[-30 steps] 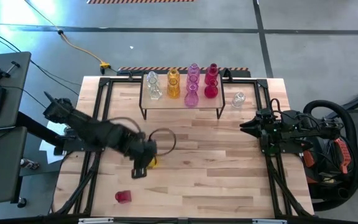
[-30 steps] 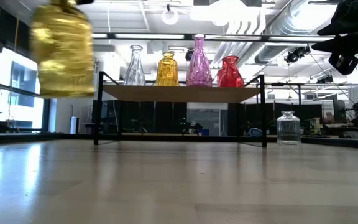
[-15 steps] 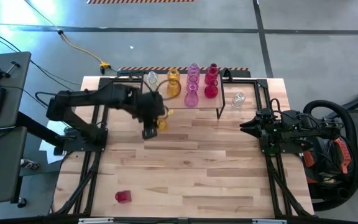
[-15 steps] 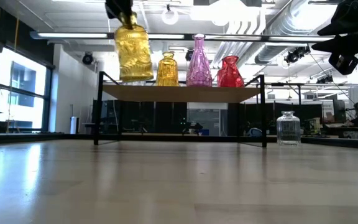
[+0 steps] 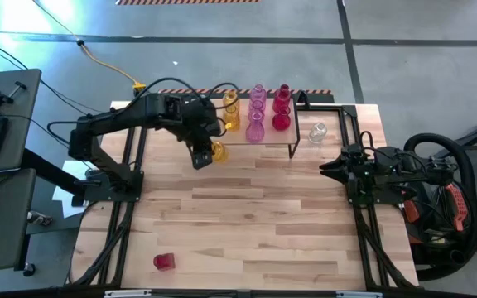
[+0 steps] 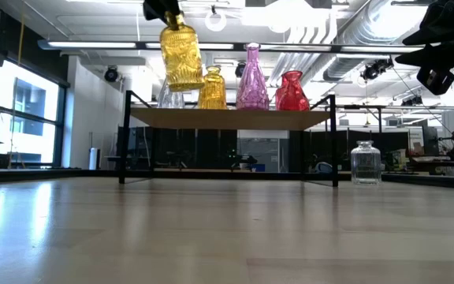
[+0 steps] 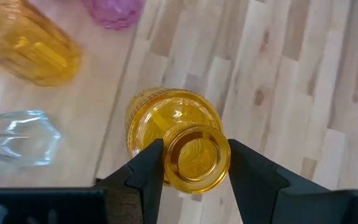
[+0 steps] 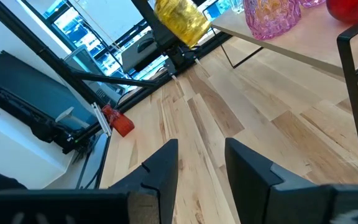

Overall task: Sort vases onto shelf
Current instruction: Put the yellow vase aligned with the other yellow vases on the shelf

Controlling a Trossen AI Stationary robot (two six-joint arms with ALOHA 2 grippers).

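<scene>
While I watch from the overhead camera, my left gripper (image 5: 208,149) sits left of centre in the upper half of the frame, at the front left edge of the shelf (image 5: 272,137). Its two fingers (image 7: 143,174) are clamped on the neck of a yellow vase (image 7: 176,137), one on each side, as the left wrist camera shows from above. In the table-level camera that yellow vase (image 6: 181,54) hangs tilted in the upper left of the frame, lifted above the shelf top (image 6: 227,118) and clear of it.

On the shelf I see a clear vase (image 7: 14,138), another yellow vase (image 6: 212,88), a tall pink vase (image 6: 252,79) and a red vase (image 6: 292,91). A small clear jar (image 6: 364,162) stands on the table at the right of the shelf, and a small red vase (image 5: 164,261) lies alone at the lower left of the overhead frame.

My right gripper (image 5: 328,169) waits at the right side of the table, its fingers (image 8: 163,165) a little apart with nothing between them.
</scene>
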